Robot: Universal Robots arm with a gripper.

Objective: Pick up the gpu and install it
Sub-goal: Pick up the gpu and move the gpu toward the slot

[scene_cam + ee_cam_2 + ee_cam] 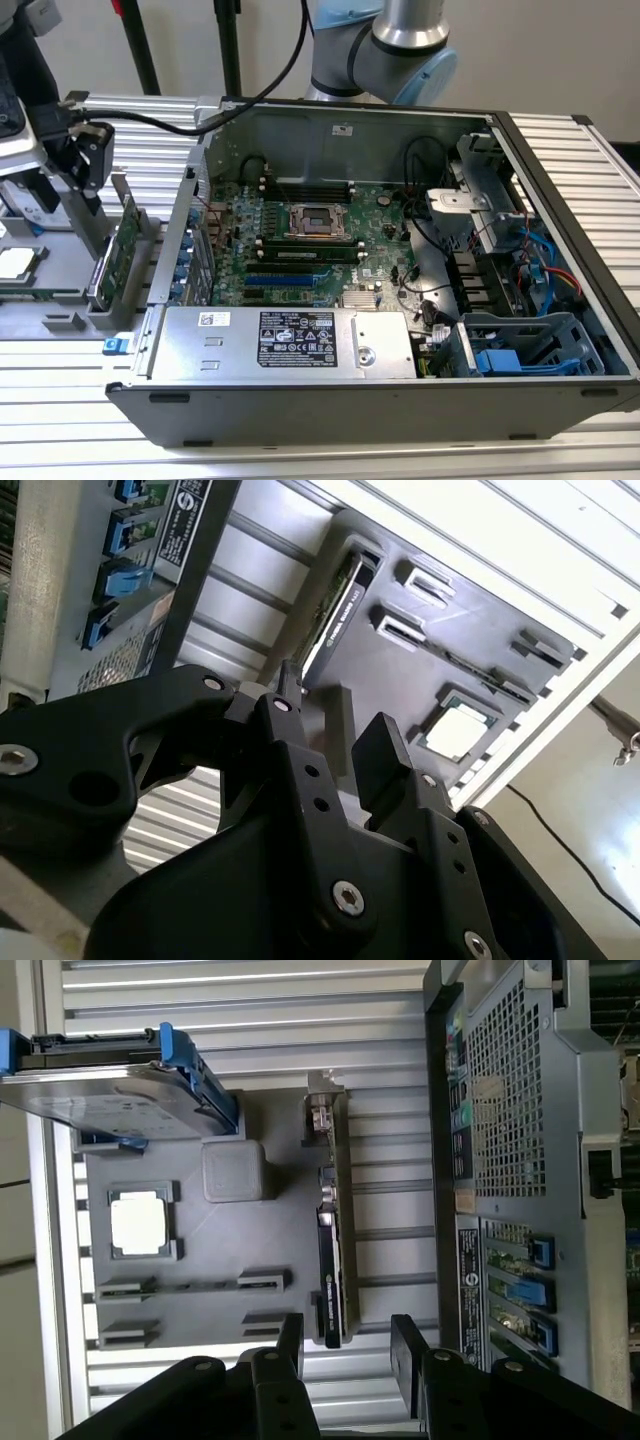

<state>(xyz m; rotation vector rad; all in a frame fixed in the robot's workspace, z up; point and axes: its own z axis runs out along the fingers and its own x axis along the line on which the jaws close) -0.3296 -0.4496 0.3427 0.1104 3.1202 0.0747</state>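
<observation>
Black two-finger gripper (347,1332) hangs spread, pinching nothing, above one end of the gpu (333,1255), a green card with black cover standing on edge in a slot of the flat grey parts tray (270,1230). Square silver processor chip (138,1226) lies in the same tray; open grey metal computer case (520,1110) stands just beside it.

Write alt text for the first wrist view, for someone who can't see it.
The open gripper hangs close to one end of the gpu, which stands on edge in a grey parts tray beside the computer case. The tray also holds a processor chip and a hard drive.
</observation>
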